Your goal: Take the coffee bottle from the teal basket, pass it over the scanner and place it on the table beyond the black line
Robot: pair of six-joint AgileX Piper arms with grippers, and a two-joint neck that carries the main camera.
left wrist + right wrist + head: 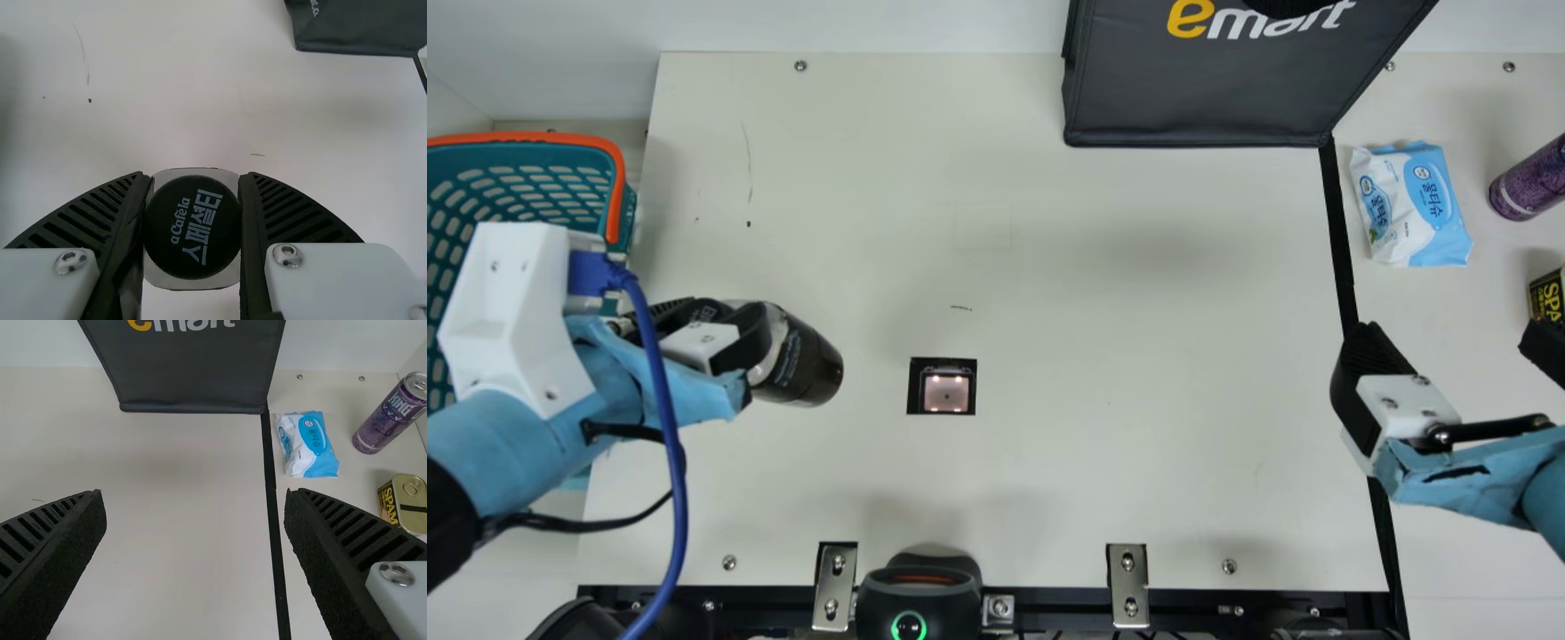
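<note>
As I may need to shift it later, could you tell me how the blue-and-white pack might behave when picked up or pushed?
The pack would probably give when squeezed, as its wrapper looks soft and crinkled. Lying flat and low, it seems likelier to slide than to tip or roll if pushed.

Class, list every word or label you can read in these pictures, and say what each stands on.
"emart": large black fabric bag
"aCaféla": round black cap of the dark brown coffee bottle; smaller print on its side is too small to read
"물티슈": blue-and-white soft plastic packet
"SPAM": gold rectangular metal tin
Purple cylindrical metal can: lettering too unclear to quote
</note>
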